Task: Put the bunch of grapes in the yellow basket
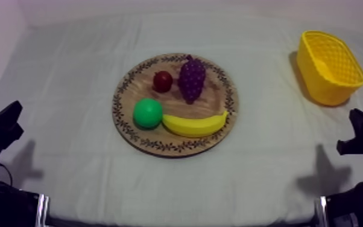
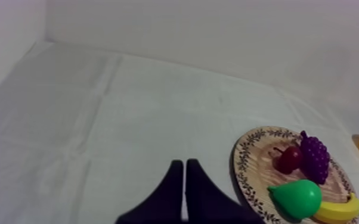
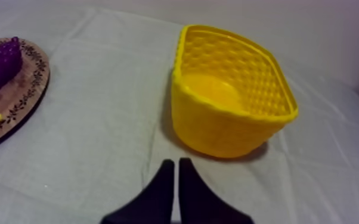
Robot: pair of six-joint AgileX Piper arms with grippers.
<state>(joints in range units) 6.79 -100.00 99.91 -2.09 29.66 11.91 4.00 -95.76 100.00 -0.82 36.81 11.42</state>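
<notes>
Two arms sit low at the table's near corners. The left gripper [image 2: 184,179] and the right gripper [image 3: 176,176] each have their black fingers pressed together into a narrow wedge, holding nothing. The bunch of grapes [image 1: 192,78] lies at the far edge of the round wooden board [image 1: 215,99] at mid-table, just beside the small red fruit [image 1: 163,81]. The green pear [image 1: 147,113] and the banana [image 1: 195,125] lie side by side along the board's near edge. The yellow basket [image 1: 322,84] stands near the table's far right corner, well apart from the board. Bare grey-white cloth [image 1: 268,151] lies between them and along the near edge. The top view takes in board and basket together. The right wrist view looks down the basket's dimpled walls to its bare yellow floor. The left wrist view shows the pear's narrow end turned toward the board's rim, and bare cloth running to the far left corner.
</notes>
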